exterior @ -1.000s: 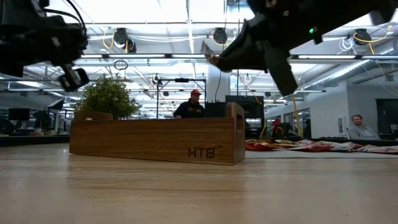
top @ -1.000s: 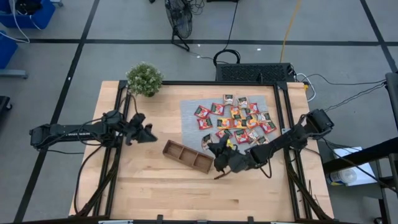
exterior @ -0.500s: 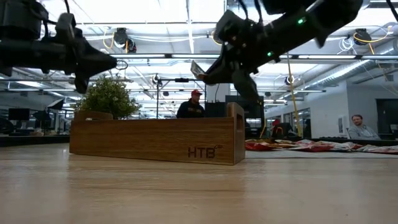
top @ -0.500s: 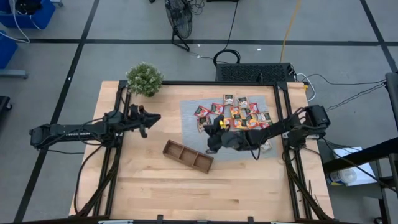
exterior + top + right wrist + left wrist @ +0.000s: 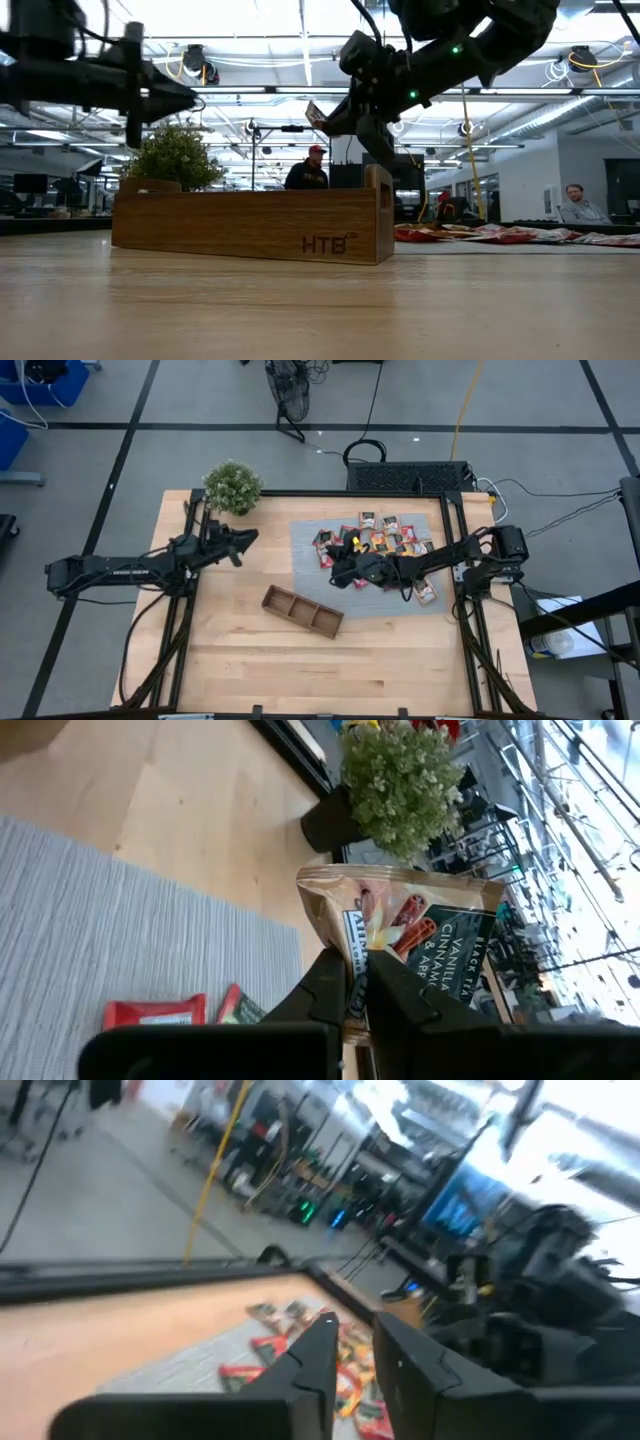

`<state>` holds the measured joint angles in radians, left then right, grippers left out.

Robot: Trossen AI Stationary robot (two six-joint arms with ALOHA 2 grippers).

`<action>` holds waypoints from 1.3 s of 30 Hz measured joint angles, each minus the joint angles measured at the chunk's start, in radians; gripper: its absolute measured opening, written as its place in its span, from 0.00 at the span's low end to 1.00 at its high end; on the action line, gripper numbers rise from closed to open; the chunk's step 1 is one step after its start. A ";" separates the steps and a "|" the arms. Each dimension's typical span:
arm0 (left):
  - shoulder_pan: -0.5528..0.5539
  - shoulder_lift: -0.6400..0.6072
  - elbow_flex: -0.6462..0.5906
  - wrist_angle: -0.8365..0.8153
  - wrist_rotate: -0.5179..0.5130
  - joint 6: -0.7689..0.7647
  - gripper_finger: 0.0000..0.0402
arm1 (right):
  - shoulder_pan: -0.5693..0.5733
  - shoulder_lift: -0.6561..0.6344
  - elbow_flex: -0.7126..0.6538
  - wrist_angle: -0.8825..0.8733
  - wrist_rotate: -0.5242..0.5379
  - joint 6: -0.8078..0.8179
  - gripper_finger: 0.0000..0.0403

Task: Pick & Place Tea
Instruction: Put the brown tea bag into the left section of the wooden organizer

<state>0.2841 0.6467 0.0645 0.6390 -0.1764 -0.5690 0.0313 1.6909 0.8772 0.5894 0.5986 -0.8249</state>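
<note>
My right gripper (image 5: 338, 572) hovers over the left part of the grey mat (image 5: 305, 532), shut on one tan tea sachet (image 5: 420, 925) with a dark green label. The other tea sachets (image 5: 388, 538), red, orange and green, lie flat on the mat. The brown wooden tray (image 5: 302, 611) rests on the table nearer than the mat. At the table's left, my left gripper (image 5: 250, 537) hangs level in the air. Its fingers stand a narrow gap apart (image 5: 362, 1342) and hold nothing. My right gripper pinches the sachet's edge (image 5: 352, 955) between its two fingers, which come nearly level from the table's right. The rest of the sachet sticks out past the fingertips (image 5: 316, 113). It is tilted and lifted clear of the mat and the tray.
A small potted plant (image 5: 232, 487) stands at the far left corner. Dark rails run along the table's left and right sides (image 5: 455, 560). Bare wood lies near the front edge (image 5: 300, 670). People sit in the room beyond the table (image 5: 312, 172).
My right gripper has carried the sachet from above the tray's right end toward the table's far edge, out over the mat, keeping its hold. My left gripper has tipped up from slanting down to level, rolled, and shifted a little toward the far edge.
</note>
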 joint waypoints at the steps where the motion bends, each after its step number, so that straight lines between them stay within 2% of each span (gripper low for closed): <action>1: 0.006 0.045 0.021 0.000 0.000 -0.002 0.22 | -0.006 0.000 0.000 0.007 -0.020 0.002 0.04; 8: 0.012 0.425 0.276 0.005 0.059 0.087 0.48 | -0.032 0.000 0.000 0.044 -0.079 0.045 0.04; 14: 0.011 0.656 0.510 -0.041 0.279 0.118 0.63 | -0.040 0.000 0.001 0.050 -0.056 0.047 0.04; 17: 0.012 0.735 0.584 -0.065 0.332 0.123 0.66 | -0.039 0.000 0.000 0.050 -0.020 0.036 0.04; 25: 0.008 0.847 0.679 -0.061 0.330 0.140 0.68 | -0.036 0.000 0.000 0.038 0.003 0.050 0.04; 39: 0.028 0.899 0.712 -0.056 0.245 0.174 0.53 | -0.036 0.000 0.000 0.038 0.003 0.033 0.04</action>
<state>0.3126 1.5452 0.7761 0.5830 0.0682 -0.3954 -0.0051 1.6909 0.8776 0.6273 0.6018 -0.7918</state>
